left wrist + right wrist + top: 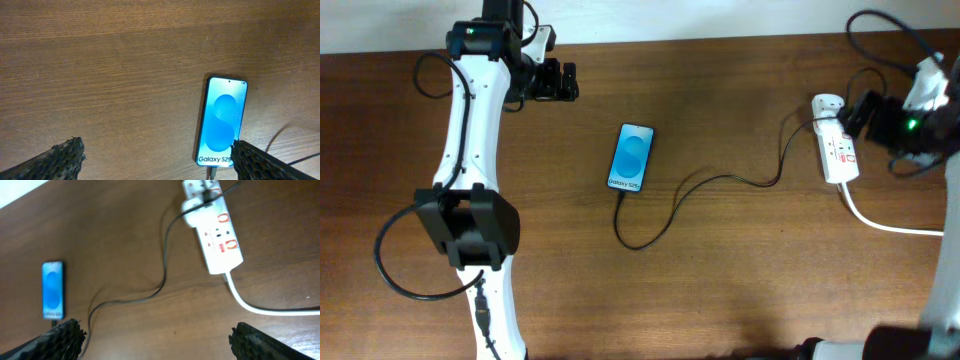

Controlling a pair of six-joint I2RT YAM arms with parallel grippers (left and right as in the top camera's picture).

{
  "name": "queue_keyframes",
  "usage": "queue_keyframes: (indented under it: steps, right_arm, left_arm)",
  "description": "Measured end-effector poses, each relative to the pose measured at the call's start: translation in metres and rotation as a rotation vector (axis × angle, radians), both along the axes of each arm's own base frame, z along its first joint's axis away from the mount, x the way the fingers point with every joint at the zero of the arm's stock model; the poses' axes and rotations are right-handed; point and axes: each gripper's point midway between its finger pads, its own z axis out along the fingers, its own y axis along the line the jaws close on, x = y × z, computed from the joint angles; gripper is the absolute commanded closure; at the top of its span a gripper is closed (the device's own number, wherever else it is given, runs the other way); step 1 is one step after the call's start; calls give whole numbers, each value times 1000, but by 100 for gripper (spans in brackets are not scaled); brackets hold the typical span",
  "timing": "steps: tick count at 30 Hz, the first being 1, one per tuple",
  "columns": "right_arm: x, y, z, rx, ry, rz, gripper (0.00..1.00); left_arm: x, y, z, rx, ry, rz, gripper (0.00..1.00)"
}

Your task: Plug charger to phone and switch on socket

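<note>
The left gripper [159, 159] has its jaws spread wide with nothing between them; its dark, rough-textured fingertips [64, 156] frame bare brown wooden table [100, 75]. Just past the right fingertip lies the small rectangular smartphone [222, 120], flat and face up. It has a black frame and a bright blue screen with a lighter oval in the middle and black "Galaxy S25" lettering at the near end. A small grey connector [212, 173] meets the middle of that near edge.

The right gripper [160, 341] is likewise wide open and empty, with its fingertips [60, 339] at the bottom corners of the wrist view. Beyond them lies the white elongated power strip [220, 240], which has red-outlined switches [231, 244] along its face. A white adapter [192, 215] is seated at its far end. A thick white cord [250, 305] leaves the near end and curves off right.

From the adapter the long thin black charger cable [162, 280] snakes across the wood toward the phone. From overhead it loops below the phone [631, 157] and comes up to its lower edge.

In that view the phone sits mid-table. The left gripper [548, 80] is up and to its left, well apart. The right gripper [865, 112] is just beside the adapter end of the power strip [838, 150]. It does not touch the strip.
</note>
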Motion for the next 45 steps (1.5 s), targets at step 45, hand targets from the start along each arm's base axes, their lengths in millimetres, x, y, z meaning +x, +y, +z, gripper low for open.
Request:
queue_keyframes:
  steps: [45]
  right_arm:
    - [-153, 140, -25, -329, -953, 543, 2]
  left_arm:
    - [0, 0, 0, 0, 1, -1, 1]
